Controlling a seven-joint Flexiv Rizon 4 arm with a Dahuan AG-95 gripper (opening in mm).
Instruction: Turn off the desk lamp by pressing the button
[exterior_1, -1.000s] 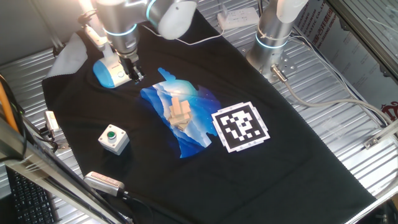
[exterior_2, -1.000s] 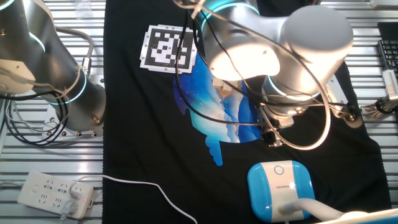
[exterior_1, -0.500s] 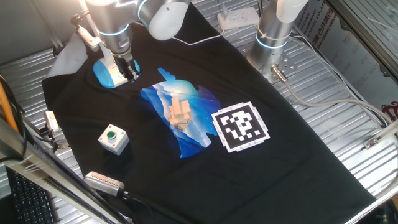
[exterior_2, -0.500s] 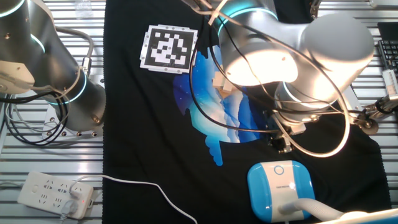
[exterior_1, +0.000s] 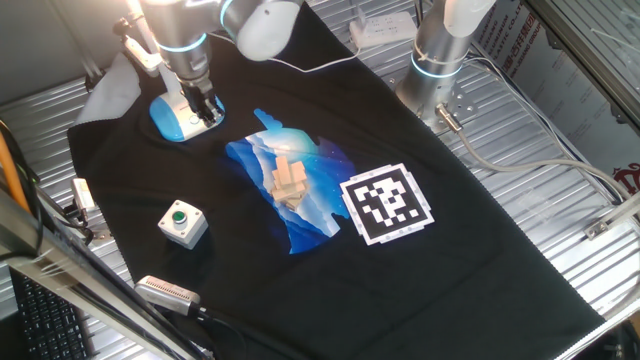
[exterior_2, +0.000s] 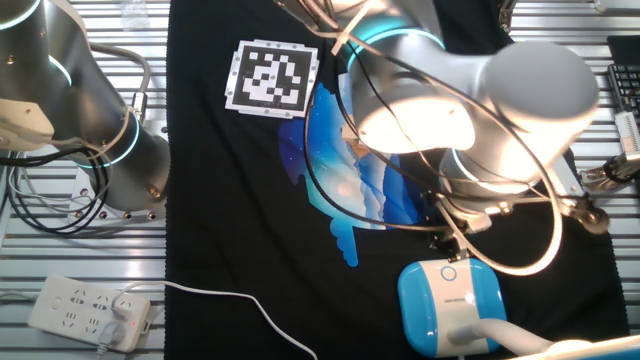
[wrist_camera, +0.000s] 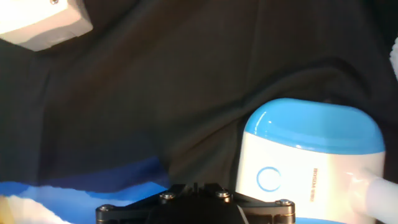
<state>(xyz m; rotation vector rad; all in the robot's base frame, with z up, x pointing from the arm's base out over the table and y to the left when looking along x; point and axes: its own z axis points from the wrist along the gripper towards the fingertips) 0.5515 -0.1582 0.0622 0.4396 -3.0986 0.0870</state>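
The desk lamp's oval light-blue base (exterior_1: 172, 120) stands on the black cloth at the far left, with its white top face up. It also shows in the other fixed view (exterior_2: 450, 308) and in the hand view (wrist_camera: 311, 158). The button is a faint ring on the white face near the base's edge (exterior_2: 449, 273) (wrist_camera: 268, 179). My gripper (exterior_1: 205, 108) (exterior_2: 446, 250) hangs just above that edge, right by the ring. Its fingers (wrist_camera: 194, 185) meet with no gap, shut and empty. The lamp's white neck (exterior_2: 492, 335) leaves the base's far end.
A grey box with a green push-button (exterior_1: 182, 223) sits near the cloth's front left. Wooden blocks (exterior_1: 290, 181) lie on the blue print, beside a QR marker (exterior_1: 387, 206). A second arm's base (exterior_2: 110, 150) and a power strip (exterior_2: 90, 312) stand off the cloth.
My gripper has moved from beside the lamp base towards it at the same height, and now sits over the edge with the button ring. The lamp has not moved.
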